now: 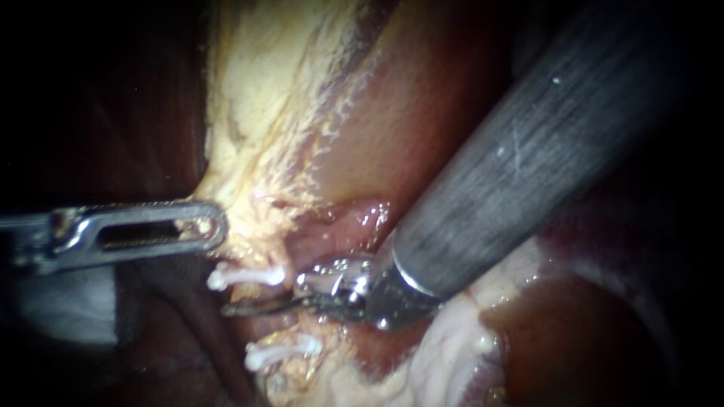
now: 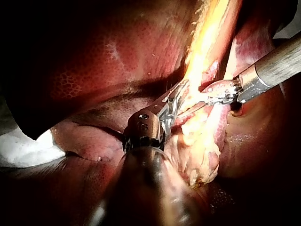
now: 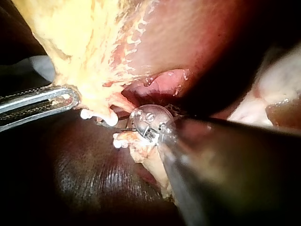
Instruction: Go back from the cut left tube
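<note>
Two instruments at one tube (image 1: pixel 296 330), with two white clips on it. Only one tube in the endoscope view, low in the middle. Long axis steep, from upper left down to lower right, out of the yellow tissue (image 1: pixel 256 151) above and into paler tissue below. Crosswise on it, the upper clip (image 1: pixel 245 276) and the lower clip (image 1: pixel 283 354), each near level, free ends pointing left, the pair clearly apart.

Between the two clips, the right instrument (image 1: pixel 249 307): thick grey shaft down from the upper right, shiny wrist just beside the tube, two thin dark blades pointing left across the tube's line. Blades pressed together as far as shows. Cannot tell whether the tube is parted there; spot hidden by blades and wrist.

From the left, the left instrument (image 1: pixel 215 226): level, slotted jaws pinching the edge of the yellow tissue just above the upper clip, near that clip but not touching it. Same grip in the left wrist view, with the blade tips just beside those jaws.

One liver (image 2: pixel 94 61), dark red and mottled, alongside the yellow tissue. One white cloth (image 2: pixel 23 150) beside the left shaft, well away from the jaws.
</note>
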Controlling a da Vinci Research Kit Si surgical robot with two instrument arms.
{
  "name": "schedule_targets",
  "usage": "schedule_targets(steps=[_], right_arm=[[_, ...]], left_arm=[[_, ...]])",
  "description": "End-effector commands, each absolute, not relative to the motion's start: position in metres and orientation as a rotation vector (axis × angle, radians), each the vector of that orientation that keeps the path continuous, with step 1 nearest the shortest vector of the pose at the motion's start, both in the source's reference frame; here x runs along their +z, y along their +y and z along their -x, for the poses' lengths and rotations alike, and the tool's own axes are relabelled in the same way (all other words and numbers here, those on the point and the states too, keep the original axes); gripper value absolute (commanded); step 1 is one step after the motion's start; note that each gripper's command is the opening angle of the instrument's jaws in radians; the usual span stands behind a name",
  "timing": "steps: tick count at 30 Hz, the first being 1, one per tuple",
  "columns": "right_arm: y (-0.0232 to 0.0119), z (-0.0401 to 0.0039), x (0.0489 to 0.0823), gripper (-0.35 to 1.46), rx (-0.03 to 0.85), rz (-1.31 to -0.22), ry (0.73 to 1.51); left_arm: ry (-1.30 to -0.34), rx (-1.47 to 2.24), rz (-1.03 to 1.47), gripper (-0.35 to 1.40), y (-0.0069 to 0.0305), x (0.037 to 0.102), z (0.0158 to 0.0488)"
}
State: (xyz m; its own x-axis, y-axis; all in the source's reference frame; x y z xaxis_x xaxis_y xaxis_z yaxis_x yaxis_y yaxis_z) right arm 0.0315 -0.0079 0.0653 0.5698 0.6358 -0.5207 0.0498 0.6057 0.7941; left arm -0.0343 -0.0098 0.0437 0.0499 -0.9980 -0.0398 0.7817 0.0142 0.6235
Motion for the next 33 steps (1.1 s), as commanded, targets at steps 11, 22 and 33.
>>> schedule_targets(steps=[11, 22, 33], right_arm=[[-0.0089, -0.0321, 0.0641, -0.18, 0.381, -0.882, 0.922], [-0.0092, -0.0324, 0.0638, 0.79, 0.374, -0.876, 0.935], [-0.0099, -0.0316, 0.0635, 1.11, 0.315, -0.850, 0.965]], left_arm=[[-0.482, -1.470, -0.568, -0.35, -0.0098, 0.0438, 0.0342], [-0.482, -1.470, -0.568, -0.35, -0.0098, 0.0439, 0.0342], [-0.482, -1.469, -0.568, -0.35, -0.0097, 0.0440, 0.0340]])
